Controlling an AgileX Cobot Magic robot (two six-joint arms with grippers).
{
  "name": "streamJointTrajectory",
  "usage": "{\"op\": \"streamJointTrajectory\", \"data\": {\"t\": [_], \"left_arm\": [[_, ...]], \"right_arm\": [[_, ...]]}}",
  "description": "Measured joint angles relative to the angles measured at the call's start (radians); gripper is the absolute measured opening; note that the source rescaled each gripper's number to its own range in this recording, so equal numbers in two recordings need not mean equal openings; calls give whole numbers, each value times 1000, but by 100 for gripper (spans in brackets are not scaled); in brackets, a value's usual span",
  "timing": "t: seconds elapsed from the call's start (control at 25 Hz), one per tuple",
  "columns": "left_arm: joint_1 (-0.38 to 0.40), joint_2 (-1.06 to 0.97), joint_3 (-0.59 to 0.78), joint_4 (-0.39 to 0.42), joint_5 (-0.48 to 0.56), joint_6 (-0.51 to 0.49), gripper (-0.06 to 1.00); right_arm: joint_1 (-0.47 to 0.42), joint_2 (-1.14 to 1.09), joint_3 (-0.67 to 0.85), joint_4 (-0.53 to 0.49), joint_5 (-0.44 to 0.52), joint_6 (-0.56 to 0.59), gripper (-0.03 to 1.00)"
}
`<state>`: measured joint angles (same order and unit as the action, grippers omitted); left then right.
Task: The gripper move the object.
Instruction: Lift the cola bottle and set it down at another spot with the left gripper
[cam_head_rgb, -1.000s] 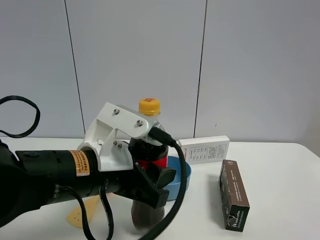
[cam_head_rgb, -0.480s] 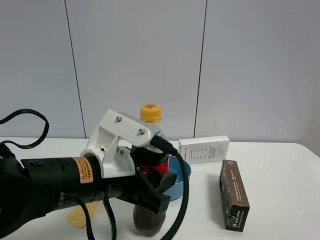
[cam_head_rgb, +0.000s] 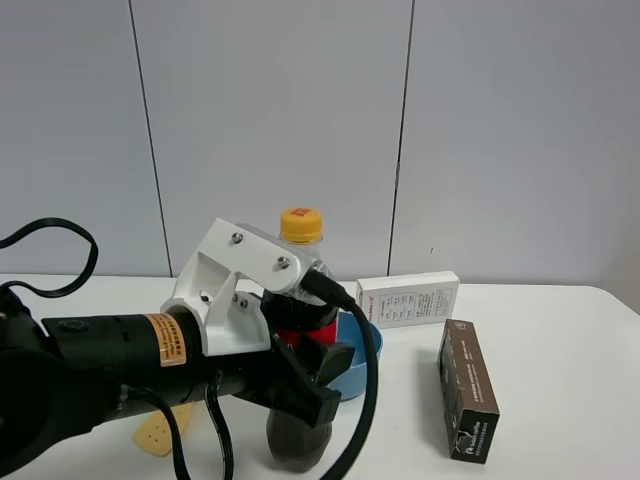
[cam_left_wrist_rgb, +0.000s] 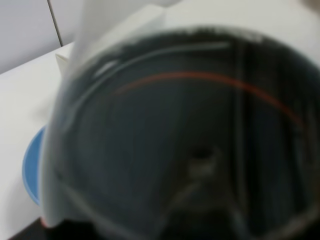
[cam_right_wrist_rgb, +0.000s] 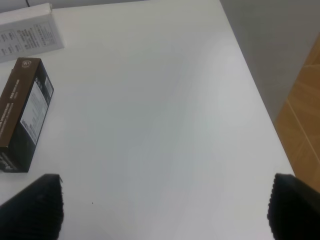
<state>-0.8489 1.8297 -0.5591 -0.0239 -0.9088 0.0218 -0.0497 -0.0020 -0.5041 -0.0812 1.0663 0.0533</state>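
Observation:
The cola bottle (cam_head_rgb: 303, 332), with a yellow cap and red label, stands upright left of the table's middle. My left gripper (cam_head_rgb: 316, 382), black with a white bracket and orange label, reaches in from the left and is shut around the bottle's dark lower body. In the left wrist view the bottle (cam_left_wrist_rgb: 190, 140) fills the picture, blurred and very close. My right gripper (cam_right_wrist_rgb: 165, 210) shows only its two black fingertips (cam_right_wrist_rgb: 35, 205), wide apart and empty, above bare table. It is out of the exterior view.
A blue bowl (cam_head_rgb: 358, 355) sits right behind the bottle, also in the left wrist view (cam_left_wrist_rgb: 31, 165). A brown box (cam_head_rgb: 468, 390) lies to the right, a white box (cam_head_rgb: 408, 298) behind it, and a yellow flat piece (cam_head_rgb: 155, 432) at front left. The table's right edge (cam_right_wrist_rgb: 260, 105) drops to the floor.
A second ago the bottle and left gripper sat slightly higher; they shifted a little down, then held still for the last half second.

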Motion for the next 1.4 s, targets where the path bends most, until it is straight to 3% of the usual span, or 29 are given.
{"op": "streamJointTrajectory", "data": {"t": [0.16, 0.28, 0.68, 1.16, 1.4], "left_arm": [[0, -21, -12, 0, -58, -6, 49], [0, -30, -12, -3, -59, -6, 58], [0, -38, -12, -9, -55, -6, 59], [0, -259, -30, -21, 62, -6, 59], [0, -375, -134, -43, 223, -6, 59]], "right_arm": [[0, 0, 0, 0, 0, 0, 100], [0, 0, 0, 0, 0, 0, 100], [0, 0, 0, 0, 0, 0, 100], [0, 0, 0, 0, 0, 0, 100], [0, 0, 0, 0, 0, 0, 100]]}}
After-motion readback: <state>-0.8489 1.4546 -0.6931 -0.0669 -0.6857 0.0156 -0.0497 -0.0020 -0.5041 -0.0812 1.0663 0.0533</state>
